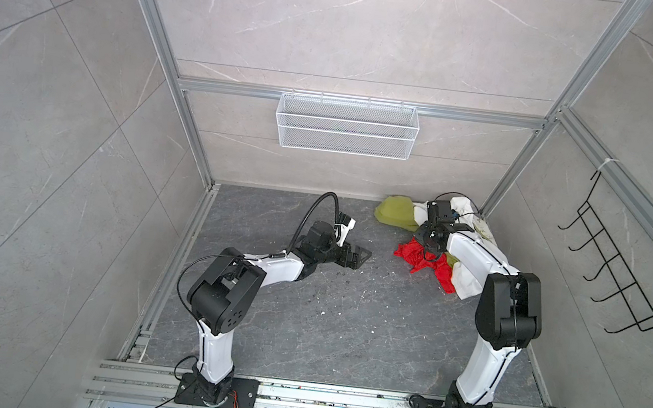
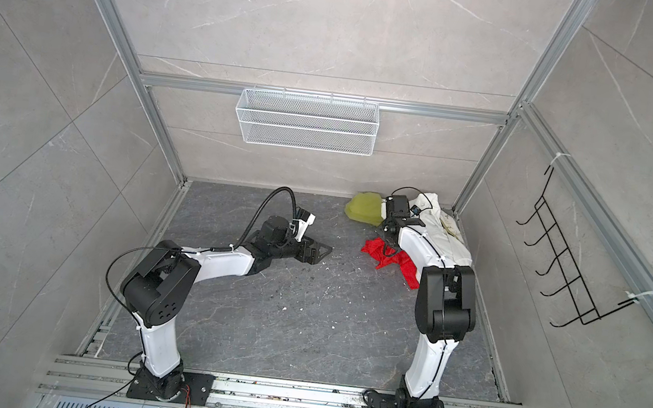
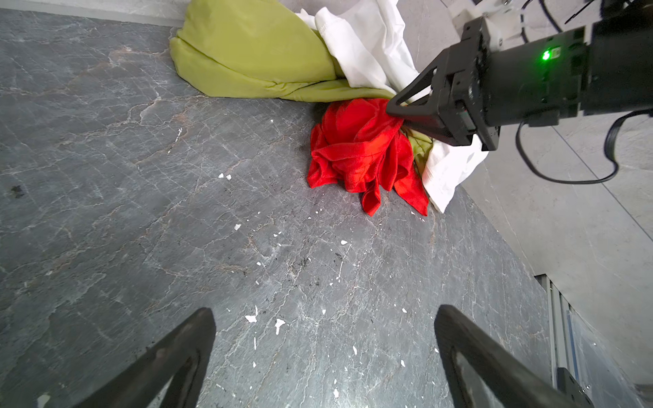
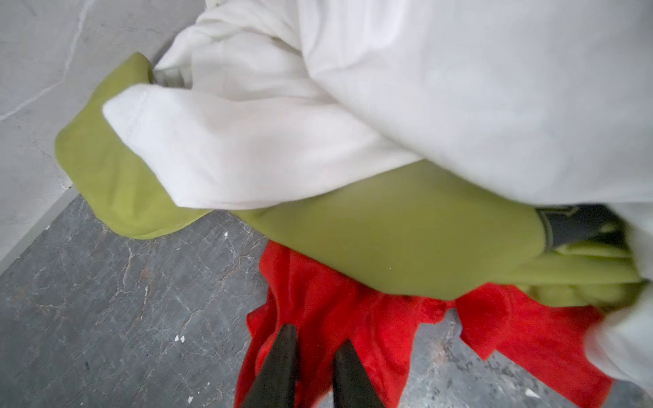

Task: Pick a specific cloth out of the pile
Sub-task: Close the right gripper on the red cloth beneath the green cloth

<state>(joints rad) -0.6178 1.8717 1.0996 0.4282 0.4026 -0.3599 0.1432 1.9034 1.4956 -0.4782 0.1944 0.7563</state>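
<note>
Pinching fold of bright red thin wrinkly cloth (image 4: 371, 325) w/ R gripper (image 4: 317, 335), near-shut. Not pulling clear of olive-green/white fabric pile (image 3: 254, 53) yet. Idling L gripper (image 3: 325, 312) fully spread, empty.

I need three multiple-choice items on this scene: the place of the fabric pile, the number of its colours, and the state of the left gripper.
1. Where on the floor does the pile lie? A near left corner; B middle; C far right corner.
2. How many fabric colours does it show? A two; B three; C four.
3. The left gripper is: A open and empty; B shut on a cloth; C shut and empty.
Key: 1 C, in both top views it sits at the far right; 2 B, olive-green cloth, white garment, red cloth; 3 A, its fingers stand wide apart over bare floor.
</note>
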